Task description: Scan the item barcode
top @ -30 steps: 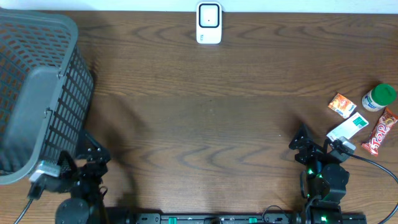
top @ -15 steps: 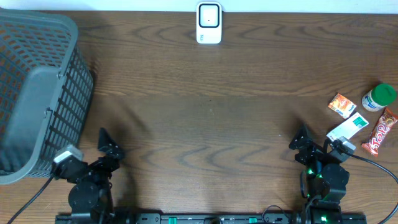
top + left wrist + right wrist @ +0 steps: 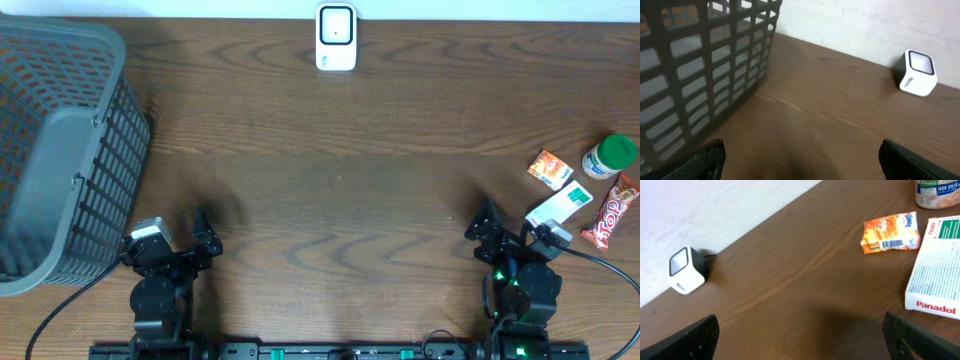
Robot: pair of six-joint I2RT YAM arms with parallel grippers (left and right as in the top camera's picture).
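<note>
Both arms low at the near edge of the bench, nothing gripped on either side.

Shows the left gripper beside the grey basket, fingers spread wide and empty; same for the right gripper, fingers wide apart over bare wood, just beside the white Panadol box. Places the orange sachet flat at the right, barcode face up, just beside the box, with a green-lidded jar and a red chocolate bar close by. Has the white scanner upright at the far edge, well apart from all four items.
</note>
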